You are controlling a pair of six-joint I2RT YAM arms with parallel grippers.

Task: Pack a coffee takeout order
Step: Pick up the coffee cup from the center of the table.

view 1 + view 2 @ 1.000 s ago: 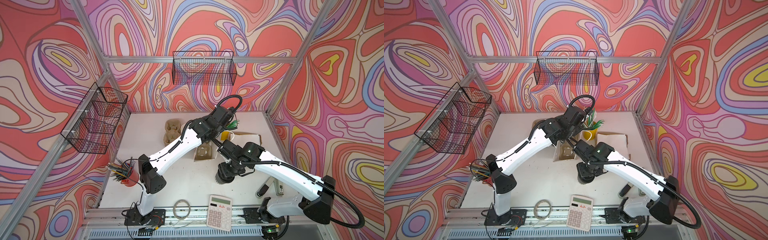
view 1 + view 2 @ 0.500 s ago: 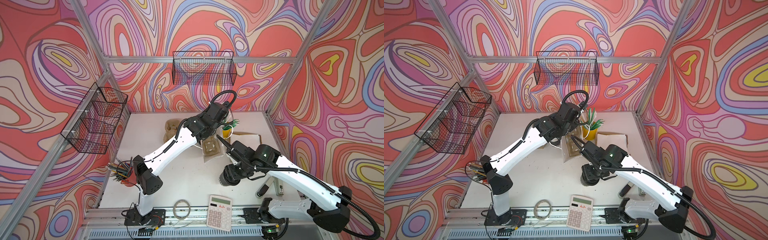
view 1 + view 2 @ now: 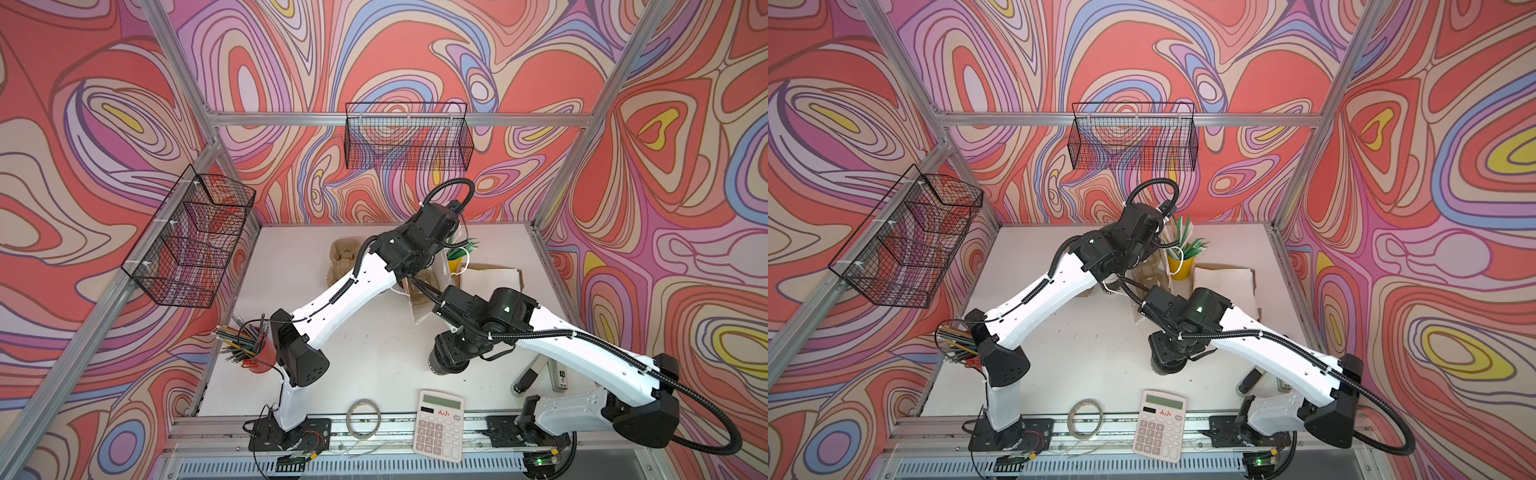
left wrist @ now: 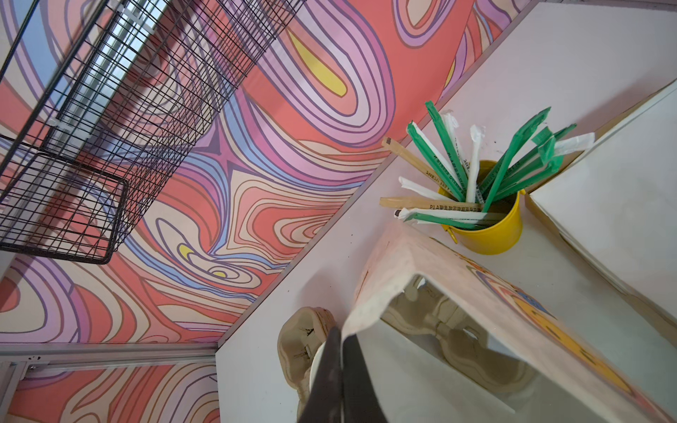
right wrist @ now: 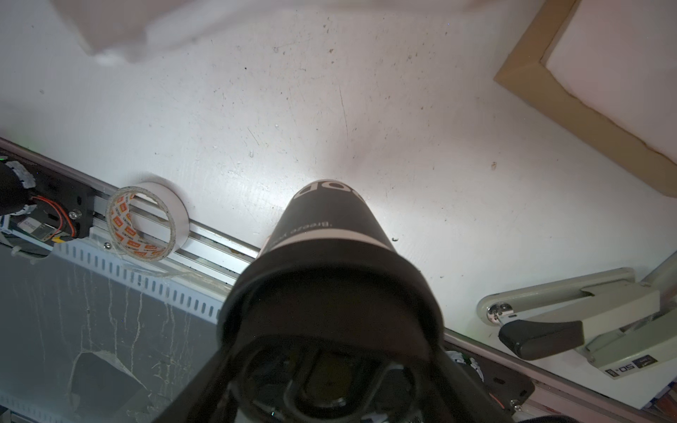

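The black cup (image 5: 329,227) w/ its black lid fills lower ctr of the right wrist view. The right hand (image 5: 329,340) clasps it at the lid end, fingers spread wide round it. In both top views the cup hangs under that wrist, lower right of ctr, over bare bench (image 3: 374,353); can't tell if its base touches. The white printed bag (image 4: 458,271) sits mid-right in the left wrist view, tipped w/ its mouth open. The left hand (image 4: 340,351), bottom ctr, is clenched tight on the bag's rim. The tan carrier (image 4: 436,322) shows inside the mouth. More pulp carriers (image 4: 296,340) lie just outside the bag, lower ctr-left, w/ a white cup rim (image 4: 317,362) beside them. The yellow straw pot (image 4: 491,230) stands just beyond the bag, right of ctr, next to a flat cardboard tray (image 4: 604,190). In a top view the calculator (image 3: 440,428) and tape roll (image 3: 365,417) lie at the bench's bottom edge, and a red pen pot (image 3: 259,353) at its left edge. A grey stapler (image 5: 571,315) is lower right in the right wrist view.
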